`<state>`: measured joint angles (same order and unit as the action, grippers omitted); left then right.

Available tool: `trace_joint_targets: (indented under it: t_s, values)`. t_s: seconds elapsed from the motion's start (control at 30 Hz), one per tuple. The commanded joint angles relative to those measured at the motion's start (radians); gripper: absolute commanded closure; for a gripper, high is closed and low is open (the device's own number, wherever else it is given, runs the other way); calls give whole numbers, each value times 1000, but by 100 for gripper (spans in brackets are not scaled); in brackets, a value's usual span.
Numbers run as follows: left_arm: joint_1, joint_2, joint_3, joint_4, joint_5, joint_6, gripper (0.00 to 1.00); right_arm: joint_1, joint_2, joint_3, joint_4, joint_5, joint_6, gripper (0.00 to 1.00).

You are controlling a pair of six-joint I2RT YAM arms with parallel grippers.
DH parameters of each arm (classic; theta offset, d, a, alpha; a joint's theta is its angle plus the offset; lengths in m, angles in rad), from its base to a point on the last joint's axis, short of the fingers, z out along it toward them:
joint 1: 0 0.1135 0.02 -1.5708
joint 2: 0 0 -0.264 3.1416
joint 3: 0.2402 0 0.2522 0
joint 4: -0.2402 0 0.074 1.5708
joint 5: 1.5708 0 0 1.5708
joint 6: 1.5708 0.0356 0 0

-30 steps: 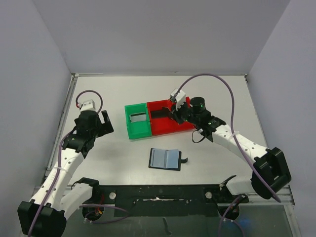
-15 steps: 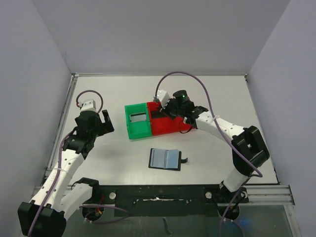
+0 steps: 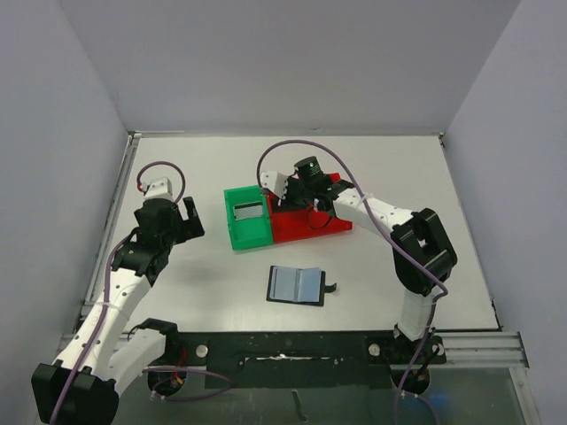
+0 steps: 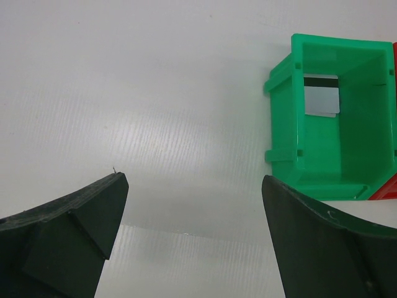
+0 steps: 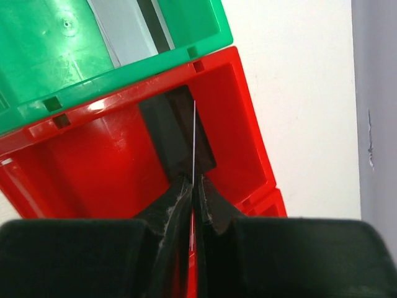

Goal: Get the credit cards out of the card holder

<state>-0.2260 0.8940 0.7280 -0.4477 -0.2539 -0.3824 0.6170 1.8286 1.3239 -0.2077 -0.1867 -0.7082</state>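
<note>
Looking down from above, I see the flat black bifold card holder point(image 3: 297, 285) lying open on the white table point(image 3: 390, 168), near the arms' bases and well apart from the two bins, its grey-blue pockets facing up with no card in them that I can make out; the right gripper point(image 3: 283, 204) reaches across over the red plastic bin point(image 3: 328, 226), close to the wall that touches the green plastic bin point(image 3: 237, 235), while the left gripper point(image 3: 184, 218) hangs off to the side over bare table, parked out of the way, I'd guess. From the left wrist, its jaws stand spread wide with nothing between them; beyond lies the green bin, a small silvery-grey card point(image 4: 322, 100) flat on its floor. From the right wrist, the jaws are pinched tight on a thin plastic card point(image 5: 193, 133) seen edge-on, its colour impossible to tell; it stands upright over the red bin, above a black rectangular card point(image 5: 164, 130) resting inside; gripped by one end, I judge, so that it can drop cleanly once let go.
</note>
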Motion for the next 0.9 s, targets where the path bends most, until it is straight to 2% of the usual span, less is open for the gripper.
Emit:
trace_joint_targets:
  t_s: [0.0, 0.3, 0.53, 0.77, 0.87]
  values:
    - [7, -13, 8, 63, 6, 19, 10, 8, 36, 94, -50, -18, -141, 100]
    - [8, -4, 8, 60, 8, 24, 10, 24, 145, 170, -134, 22, -312, 100]
    - [9, 8, 15, 50, -3, 25, 10, 30, 182, 181, -84, 66, -347, 99]
    - [8, 6, 14, 50, -5, 25, 10, 29, 207, 166, -17, 98, -363, 90]
    - [9, 6, 14, 50, -5, 25, 10, 29, 224, 168, 15, 123, -359, 89]
